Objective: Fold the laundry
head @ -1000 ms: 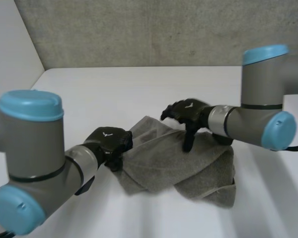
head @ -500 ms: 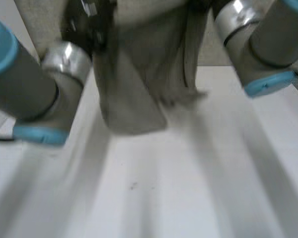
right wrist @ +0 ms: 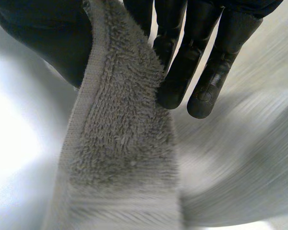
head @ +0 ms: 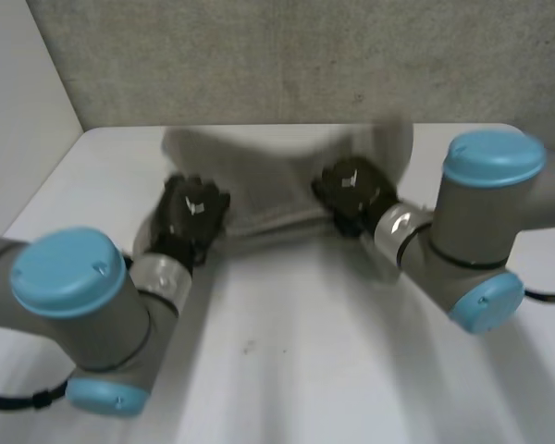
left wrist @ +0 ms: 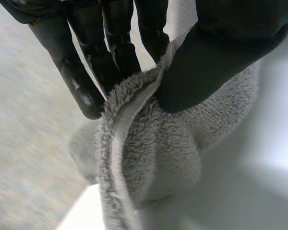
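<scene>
A grey terry towel (head: 277,176) is stretched between my two hands above the far part of the white table, its far side billowing. My left hand (head: 192,215) pinches the towel's left end; in the left wrist view its thumb (left wrist: 216,52) presses the towel's hem (left wrist: 134,120) against the fingers (left wrist: 93,57). My right hand (head: 353,190) pinches the right end; in the right wrist view the towel's edge (right wrist: 120,134) runs between the thumb (right wrist: 48,33) and the fingers (right wrist: 201,57).
The white table (head: 333,370) spreads out in front of the hands. A rough grey wall (head: 287,55) closes the far side, and a white wall (head: 18,111) stands at the left. Both arms reach in from the left and right sides.
A second ago the towel lay crumpled on the table with the right hand open over it. Both hands swung it up high and have now brought it down, stretched out, toward the far side.
</scene>
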